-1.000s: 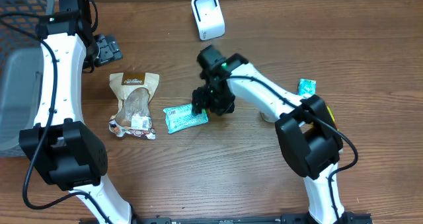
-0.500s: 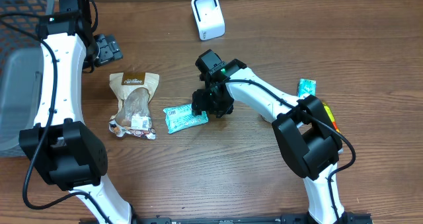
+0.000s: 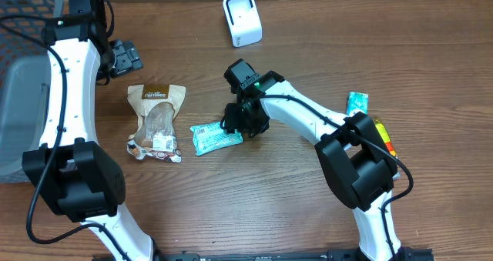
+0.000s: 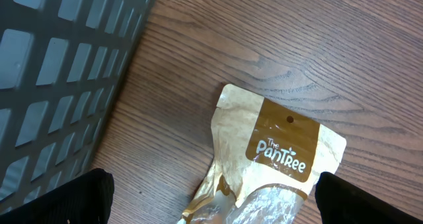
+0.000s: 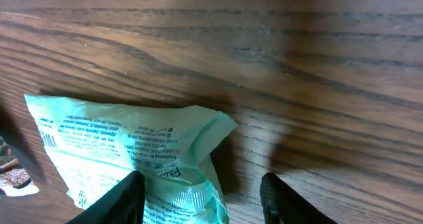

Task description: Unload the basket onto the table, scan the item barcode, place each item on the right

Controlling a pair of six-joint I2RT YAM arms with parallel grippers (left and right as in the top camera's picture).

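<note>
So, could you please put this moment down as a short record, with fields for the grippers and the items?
right gripper: open, one finger on each side of an end of the green packet
left gripper: wide open, empty, near the top of the brown pouch
green packet: lying flat on the table, print facing up
scanner: white, upright at the far edge
basket: grey, at the far left
scan: not yet done

You see: surface (image 5: 317, 65) matt wood grain | green packet (image 5: 132, 145) crinkled glossy film | brown pouch (image 4: 277, 151) paper-look, clear shiny window | basket (image 4: 59, 65) dark plastic grid
</note>
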